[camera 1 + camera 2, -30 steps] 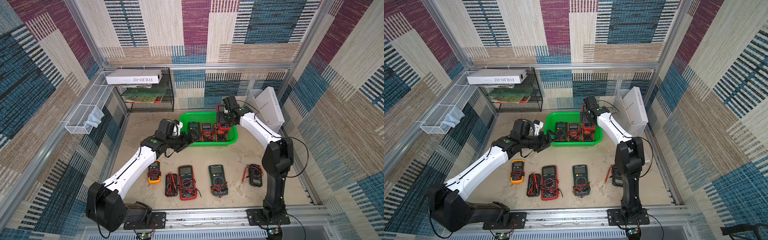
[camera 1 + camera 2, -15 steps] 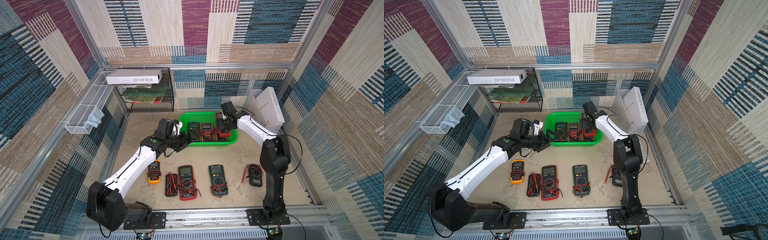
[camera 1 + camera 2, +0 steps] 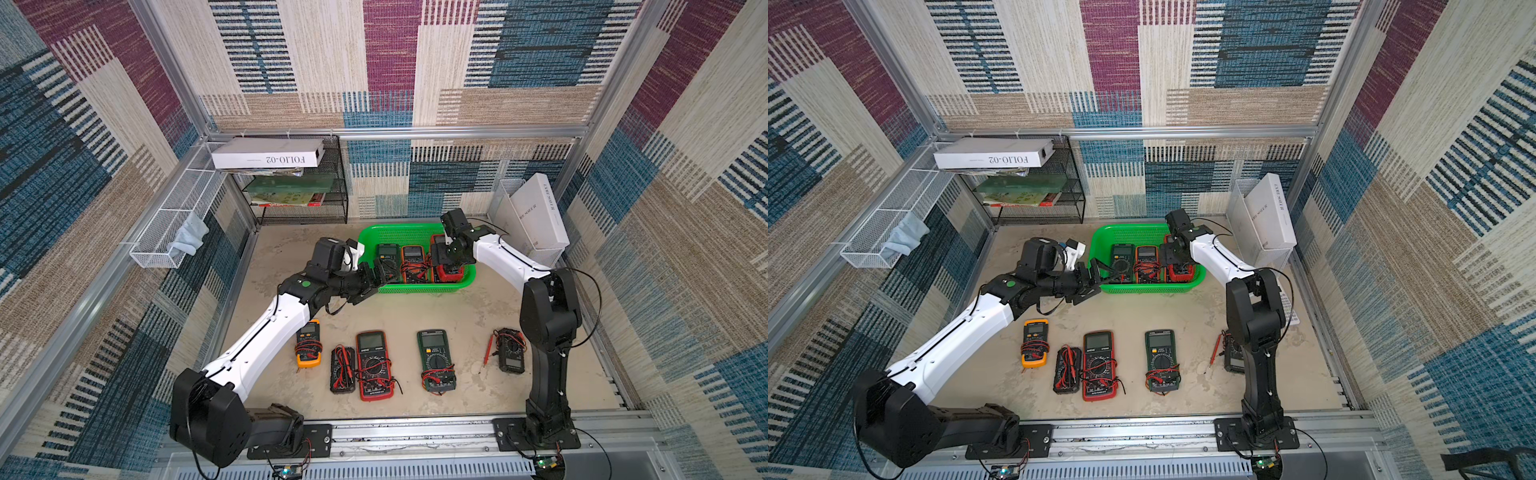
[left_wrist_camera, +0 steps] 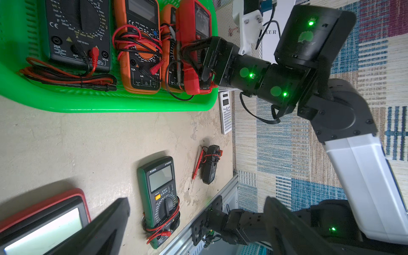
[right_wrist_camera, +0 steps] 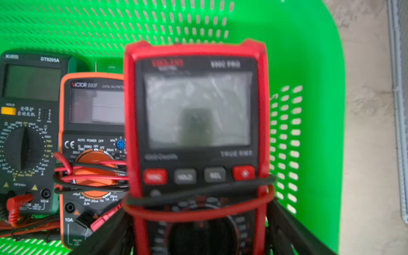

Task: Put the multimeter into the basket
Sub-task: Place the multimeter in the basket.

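Down inside the basket (image 3: 399,231), at the end nearest the right arm: the red meter (image 5: 196,123), screen toward the wrist camera, face up and overlapping the orange meter (image 5: 92,152) beside it. Cannot tell whether resting on the floor or hanging just above it. Flanked at the dial end by the right gripper (image 5: 198,207) — fingers (image 5: 289,227) hard by both sides, now opening to let go. Left gripper (image 4: 196,199) spread wide, holding nothing, hovering by the basket's corner nearest the left arm.

Judged by looks: stiff, blocky, middling weight, with a rubbery red boot for good bite; screen likely the weak spot. Best taken across the narrow sides, low by the dial, clear of the looped leads (image 5: 220,213) — soft, loose, apt to snag or slip under a pad.

Also in the basket: green meter (image 5: 28,132) at the other end, flat, face up, then the orange. Bare floor toward the back wall. Five more out on the table (image 3: 415,307), two of them nearly touching.
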